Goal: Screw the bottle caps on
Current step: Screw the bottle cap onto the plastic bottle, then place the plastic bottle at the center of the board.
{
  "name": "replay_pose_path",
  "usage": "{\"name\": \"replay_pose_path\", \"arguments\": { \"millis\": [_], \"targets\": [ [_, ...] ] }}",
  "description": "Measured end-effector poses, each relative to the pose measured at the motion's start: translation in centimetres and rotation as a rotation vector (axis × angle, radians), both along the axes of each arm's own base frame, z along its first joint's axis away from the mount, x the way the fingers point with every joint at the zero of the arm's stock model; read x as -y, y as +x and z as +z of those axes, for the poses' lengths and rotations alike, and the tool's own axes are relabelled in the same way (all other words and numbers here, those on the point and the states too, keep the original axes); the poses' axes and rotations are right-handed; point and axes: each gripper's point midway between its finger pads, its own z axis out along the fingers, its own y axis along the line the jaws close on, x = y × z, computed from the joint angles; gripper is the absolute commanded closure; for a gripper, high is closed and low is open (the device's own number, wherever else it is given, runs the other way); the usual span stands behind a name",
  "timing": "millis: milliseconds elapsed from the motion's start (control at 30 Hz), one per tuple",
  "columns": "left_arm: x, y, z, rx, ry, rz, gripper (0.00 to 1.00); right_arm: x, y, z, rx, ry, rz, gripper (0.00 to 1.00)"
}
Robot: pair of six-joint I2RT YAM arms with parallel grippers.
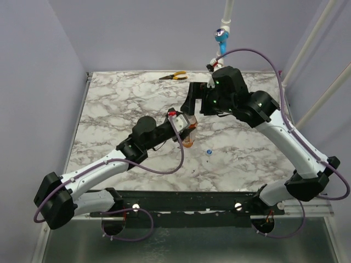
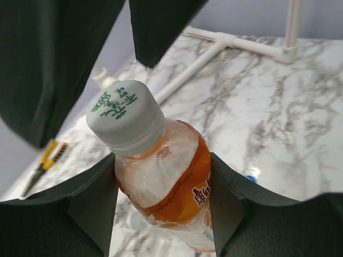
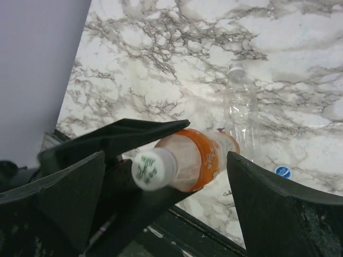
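My left gripper (image 2: 163, 201) is shut on the bottle (image 2: 174, 184), a small clear one with orange contents, and holds it tilted above the table. The whitish bottle cap (image 2: 125, 119) sits on the bottle's neck. In the right wrist view my right gripper (image 3: 166, 159) stands open, its two fingers wide on either side of the whitish cap (image 3: 153, 169) and apart from it. The blue bottle cap (image 3: 282, 171) lies loose on the marble table. From above, the right gripper (image 1: 193, 107) hangs just beyond the left gripper (image 1: 185, 131) and the bottle (image 1: 188, 142).
An empty clear bottle (image 3: 240, 107) lies on the marble table (image 1: 120, 109) beyond the held one. Yellow-handled pliers (image 1: 174, 76) lie at the far edge. A white pipe with a blue valve handle (image 1: 221, 36) stands at the back right. Walls close in on the left and back.
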Motion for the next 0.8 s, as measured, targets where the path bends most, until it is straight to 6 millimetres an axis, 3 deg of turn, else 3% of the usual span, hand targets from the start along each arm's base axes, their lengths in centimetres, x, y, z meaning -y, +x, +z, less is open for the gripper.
{"name": "replay_pose_path", "arguments": {
  "millis": [200, 333, 433, 567, 700, 800],
  "targets": [
    [-0.9, -0.3, -2.4, -0.237, -0.048, -0.106, 0.64, 2.2, -1.2, 2.7, 0.103, -0.003, 0.018, 0.00],
    [-2.6, 1.6, -4.3, -0.400, -0.066, 0.001, 0.64, 4.5, -1.6, 2.0, 0.121, -0.031, -0.050, 0.00],
    [-4.7, 5.1, -5.8, -0.542, -0.066, 0.179, 0.63, 6.5, -1.7, -1.3, 0.080, -0.069, -0.105, 0.00],
    [-10.0, 10.6, -8.9, -0.743, -0.089, 0.473, 0.59, 9.5, -1.0, -7.7, -0.029, -0.123, -0.195, 0.00],
    [-16.2, 13.0, -15.1, -0.947, -0.073, 0.741, 0.52, 11.2, -1.3, -12.6, -0.116, -0.166, -0.242, 0.00],
    [-18.4, 13.8, -20.2, -1.102, -0.013, 0.858, 0.46, 11.1, -1.4, -14.1, -0.126, -0.155, -0.236, 0.00]
  ]
}}
